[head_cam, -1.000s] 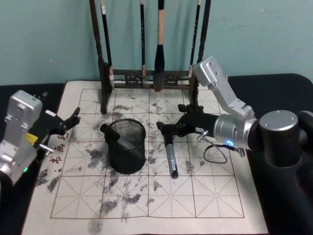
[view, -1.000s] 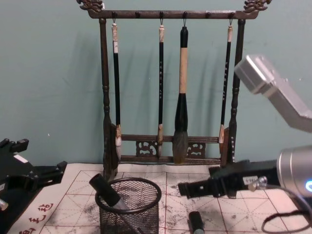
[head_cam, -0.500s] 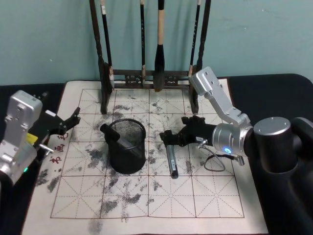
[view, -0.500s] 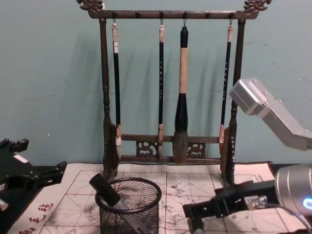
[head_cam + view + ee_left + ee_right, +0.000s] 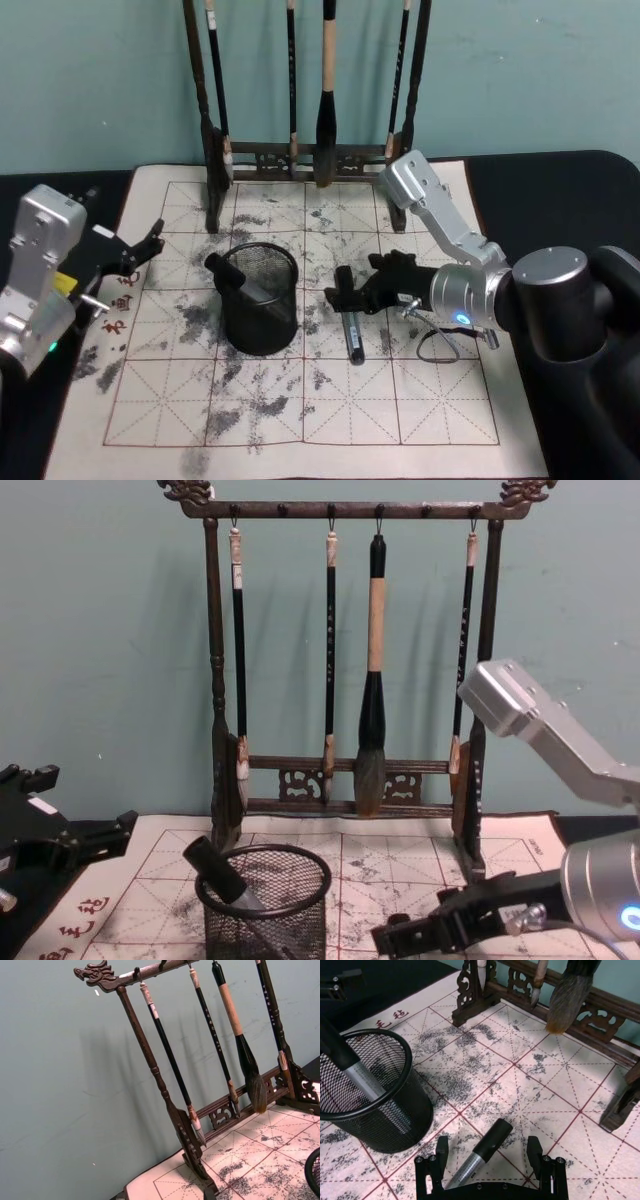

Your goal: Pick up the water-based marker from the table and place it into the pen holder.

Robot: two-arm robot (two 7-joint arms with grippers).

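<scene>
In the head view the right pincer (image 5: 345,296) sits low over the 12 o'clock end of the marker (image 5: 353,335). The marker lies flat on the white mat (image 5: 450,400) covering the counter (image 5: 560,175), at 3 o'clock from the pen holder (image 5: 262,320) and apart from it. A second marker (image 5: 227,274) leans inside the holder, and the left pincer (image 5: 148,246) is parked at the holder's 9 o'clock; whether it is released or clenched I cannot tell. The left wrist view takes in the brush rack (image 5: 150,1060) with four brushes hanging from it. In the right wrist view the pincer is released, its fingers (image 5: 441,1152) straddling the marker's dark cap end with a gap on each side, so the step in hand looks like the grasp itself. Next it should clench on the barrel, lift it clear, carry it toward 9 o'clock and drop it past the rim without knocking the leaning marker. In the chest view the right pincer hangs low at the holder's 3 o'clock. Count: two markers, one holder, one rack, four brushes.
</scene>
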